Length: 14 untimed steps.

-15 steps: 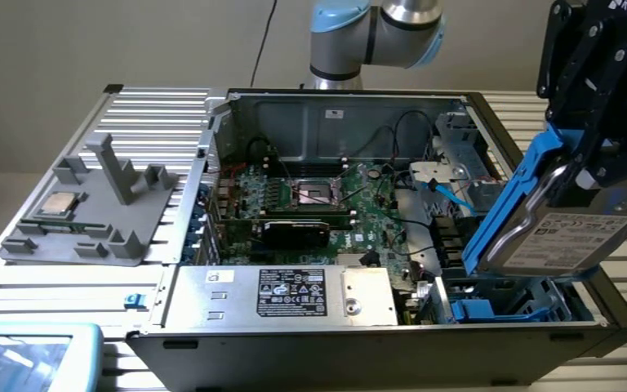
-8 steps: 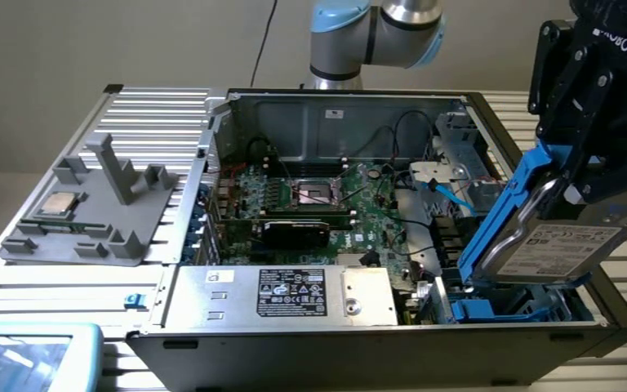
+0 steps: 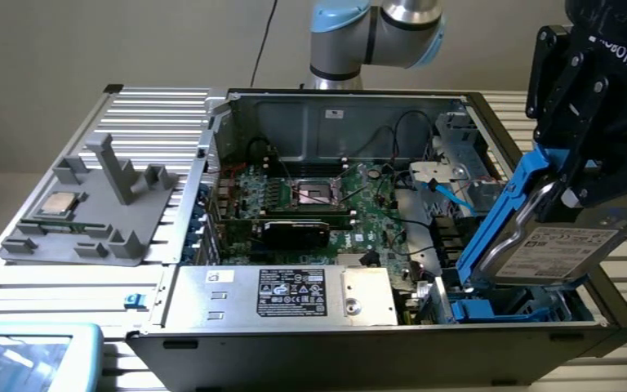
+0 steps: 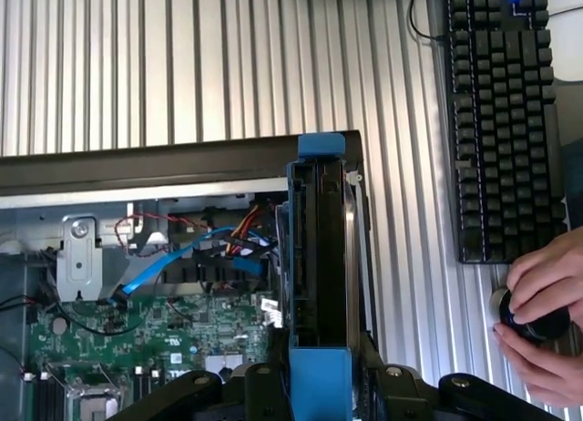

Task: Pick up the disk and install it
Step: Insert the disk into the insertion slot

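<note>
The disk [image 3: 558, 245] is a silver-grey drive with a white label, clipped in a blue carrier frame [image 3: 506, 214]. It hangs tilted over the front corner of the open computer case [image 3: 401, 339], on the exterior view's right. Its lower end reaches down to the blue drive bay [image 3: 499, 309]. My black gripper [image 3: 591, 175] is shut on its upper part. In the wrist view the disk [image 4: 319, 248] shows edge-on between the fingers [image 4: 393, 385] of my gripper [image 4: 319, 389], with the case's wall just beyond it.
Inside the case lie the green motherboard [image 3: 325, 204] and the grey labelled power-supply box [image 3: 281, 294]. A grey fixture [image 3: 95, 212] with a square processor chip [image 3: 58, 204] sits outside, on the exterior view's left. A keyboard [image 4: 506, 120] and a person's hand [image 4: 547, 316] on a knob are nearby.
</note>
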Each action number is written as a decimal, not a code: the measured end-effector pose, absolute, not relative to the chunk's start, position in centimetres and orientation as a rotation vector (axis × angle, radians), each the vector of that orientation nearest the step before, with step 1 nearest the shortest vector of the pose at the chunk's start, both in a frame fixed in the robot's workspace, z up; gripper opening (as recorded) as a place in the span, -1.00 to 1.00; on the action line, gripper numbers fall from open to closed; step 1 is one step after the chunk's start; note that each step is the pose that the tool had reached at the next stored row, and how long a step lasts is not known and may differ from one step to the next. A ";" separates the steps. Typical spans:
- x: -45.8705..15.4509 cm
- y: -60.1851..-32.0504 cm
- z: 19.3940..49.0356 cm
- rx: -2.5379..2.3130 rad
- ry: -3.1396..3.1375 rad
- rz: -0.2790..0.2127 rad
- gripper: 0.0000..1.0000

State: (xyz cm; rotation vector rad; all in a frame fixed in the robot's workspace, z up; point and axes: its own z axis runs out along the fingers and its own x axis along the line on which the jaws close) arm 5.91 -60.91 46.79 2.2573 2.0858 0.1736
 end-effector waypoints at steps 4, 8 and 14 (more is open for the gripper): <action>5.9 -60.9 46.8 2.205 2.144 0.176 -0.25; 5.9 -60.9 46.8 2.203 2.147 0.175 -0.25; 5.9 -60.9 46.1 2.203 2.147 0.175 -0.25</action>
